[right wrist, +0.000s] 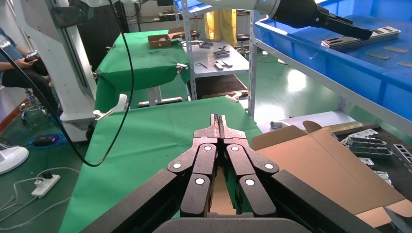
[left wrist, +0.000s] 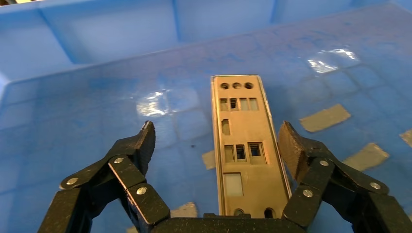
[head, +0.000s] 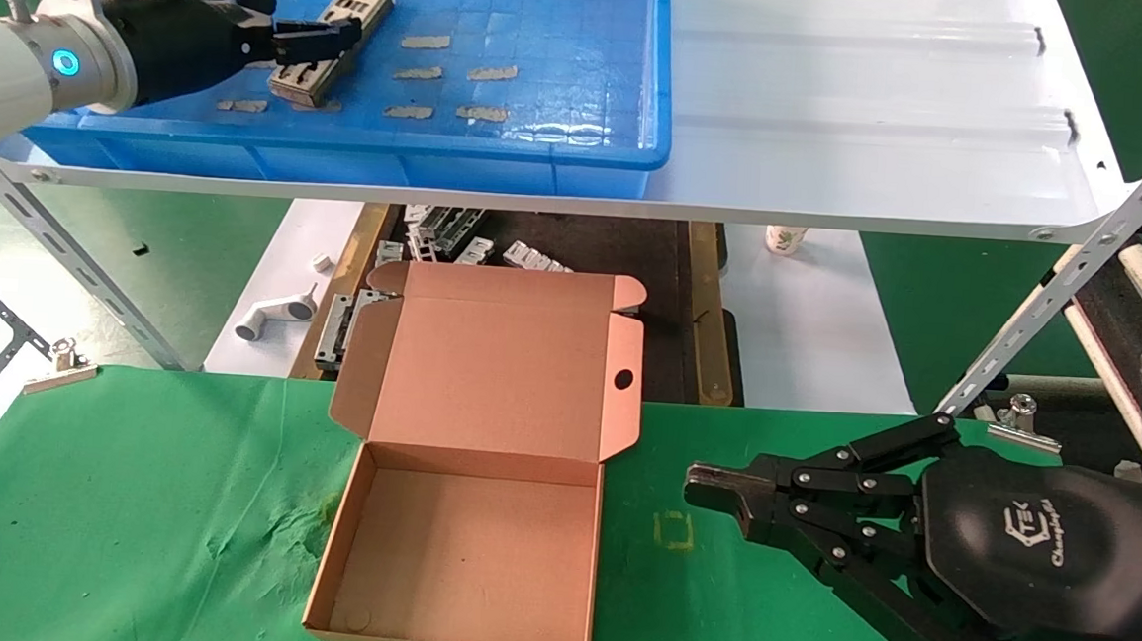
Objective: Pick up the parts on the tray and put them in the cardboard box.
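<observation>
Reaching into the tray [head: 541,160], the left gripper [head: 335,43] sits low over a part [left wrist: 245,145], jaws spread wide. In the left wrist view one finger [left wrist: 143,143] stands off one long edge of the plate and the other finger stands just beside the opposite long edge; neither pad is seen pressing the metal, so nothing is grasped. The plate lies flat on the gridded blue floor, three round holes at its far end, rows of square cutouts along its length.

In the head view the parts [head: 335,39] look like a small stack near the tray's left portion, angled across the floor, with the gripper's tips over its middle. Grey tape scraps [head: 457,76] lie scattered on the floor to the right of the stack. The tray rests on a white shelf [head: 891,112].

Below and nearer, the cardboard box [head: 473,552] sits open on a green cloth [head: 123,511], lid folded back, inside bare. Behind it, metal brackets [head: 457,239] lie piled on a dark surface.

The right gripper [head: 705,487] is parked over the green cloth to the right of the box, fingers pressed together, holding nothing.
</observation>
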`<state>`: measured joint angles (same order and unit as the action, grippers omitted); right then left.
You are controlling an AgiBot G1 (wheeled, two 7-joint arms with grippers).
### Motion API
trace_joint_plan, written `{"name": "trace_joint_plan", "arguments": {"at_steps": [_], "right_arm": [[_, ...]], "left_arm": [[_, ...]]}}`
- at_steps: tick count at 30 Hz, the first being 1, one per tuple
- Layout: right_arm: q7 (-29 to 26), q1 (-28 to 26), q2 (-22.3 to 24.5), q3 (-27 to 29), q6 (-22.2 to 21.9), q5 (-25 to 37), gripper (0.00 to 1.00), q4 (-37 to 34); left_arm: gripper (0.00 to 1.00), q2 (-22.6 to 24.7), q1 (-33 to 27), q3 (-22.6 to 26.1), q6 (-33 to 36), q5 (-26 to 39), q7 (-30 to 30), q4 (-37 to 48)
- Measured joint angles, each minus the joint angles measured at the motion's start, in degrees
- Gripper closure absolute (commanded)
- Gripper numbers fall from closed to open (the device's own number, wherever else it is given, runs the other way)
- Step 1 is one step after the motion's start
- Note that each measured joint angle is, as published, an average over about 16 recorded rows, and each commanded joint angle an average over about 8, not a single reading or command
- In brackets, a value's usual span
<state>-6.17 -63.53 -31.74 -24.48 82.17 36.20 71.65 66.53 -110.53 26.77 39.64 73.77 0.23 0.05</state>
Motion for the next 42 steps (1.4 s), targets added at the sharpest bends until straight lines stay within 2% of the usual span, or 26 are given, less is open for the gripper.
{"name": "trace_joint_plan", "arguments": {"at_steps": [30, 37, 42], "right_arm": [[0.0, 0.0, 0.0, 0.0, 0.0, 0.0, 1.0, 0.0], [0.0, 0.0, 0.0, 0.0, 0.0, 0.0, 1.0, 0.0], [0.0, 0.0, 0.0, 0.0, 0.0, 0.0, 1.0, 0.0]], "left_arm": [[1.0, 0.0, -0.8, -0.5, 1.2, -0.8, 0.9, -0.8], [1.0, -1.3, -2.1, -1.0, 6.7, -1.5, 1.7, -2.4], [1.0, -3.3, -3.3, -1.3, 16.4, -2.3, 3.3, -4.7]]}}
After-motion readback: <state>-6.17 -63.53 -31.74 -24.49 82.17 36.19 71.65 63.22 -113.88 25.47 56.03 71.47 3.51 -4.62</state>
